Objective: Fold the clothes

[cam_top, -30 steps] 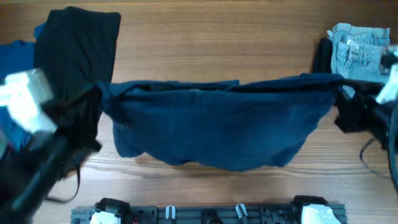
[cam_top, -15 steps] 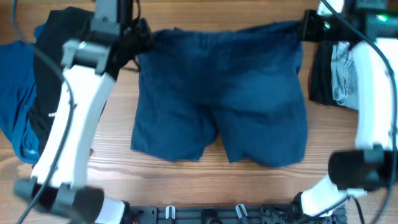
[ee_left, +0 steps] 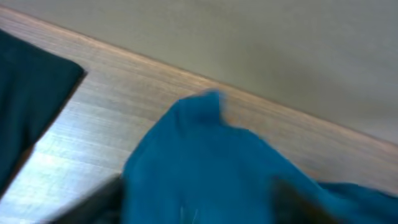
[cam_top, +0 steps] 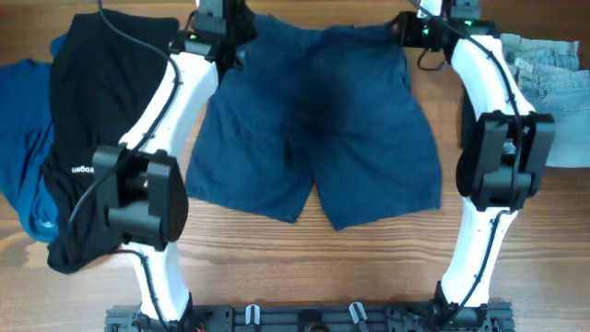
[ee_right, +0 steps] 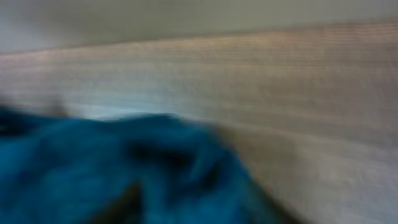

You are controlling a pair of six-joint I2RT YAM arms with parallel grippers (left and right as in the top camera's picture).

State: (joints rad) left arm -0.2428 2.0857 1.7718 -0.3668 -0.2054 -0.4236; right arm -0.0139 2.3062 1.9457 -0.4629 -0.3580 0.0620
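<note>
Dark blue shorts [cam_top: 313,120] lie spread flat on the wooden table [cam_top: 516,249], waistband at the far edge and both legs toward the front. My left gripper [cam_top: 221,26] is at the waistband's left corner and my right gripper [cam_top: 417,28] at its right corner. The left wrist view is blurred; dark fingers [ee_left: 93,202] stand wide apart with a bunched corner of the shorts [ee_left: 205,155] between them. The right wrist view is also blurred: rumpled blue cloth [ee_right: 93,168] fills the lower left, and the jaws cannot be made out.
A black garment [cam_top: 92,111] lies at the left over a blue one [cam_top: 23,138]. Light denim clothing [cam_top: 553,78] sits at the far right. The arm bases [cam_top: 304,318] line the front edge.
Both arms carried the shorts from hanging over the table's middle to the far edge and laid them flat. The left fingers now stand apart.
</note>
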